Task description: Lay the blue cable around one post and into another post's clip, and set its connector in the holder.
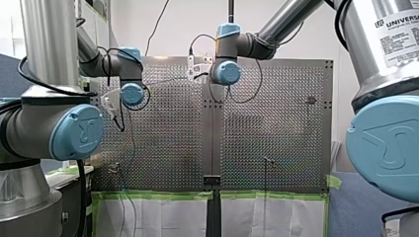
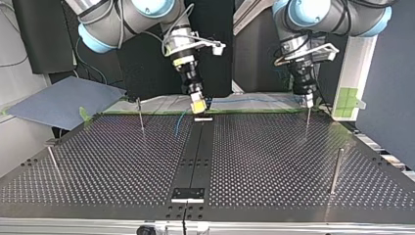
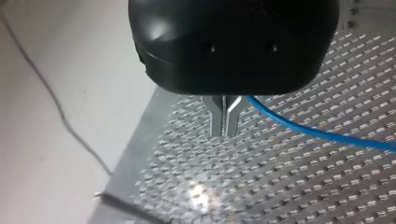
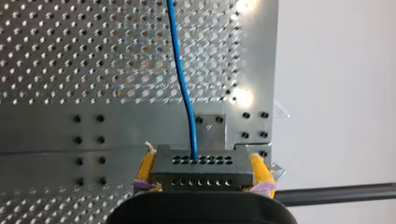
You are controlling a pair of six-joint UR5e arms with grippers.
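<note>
In the right wrist view my right gripper (image 4: 201,164) is shut, with its yellow pads (image 4: 258,169) on either side of a dark grey connector (image 4: 201,179) that has rows of holes. The blue cable (image 4: 181,79) leaves the connector and runs ahead over the perforated plate. A small grey holder block (image 4: 210,131) sits on the centre strip just beyond the connector. In the top view the cable (image 2: 254,101) stretches along the far edge from my right gripper (image 2: 198,105) to my left gripper (image 2: 307,100). My left gripper's metal fingers (image 3: 217,119) are pressed together, and the cable (image 3: 317,133) comes out beside them.
Thin posts stand on the table in the top view: one (image 2: 141,116) at the far left, one (image 2: 53,162) at the near left, one (image 2: 335,171) at the near right and one (image 2: 307,123) under my left gripper. A black plate (image 2: 188,194) sits at the near centre.
</note>
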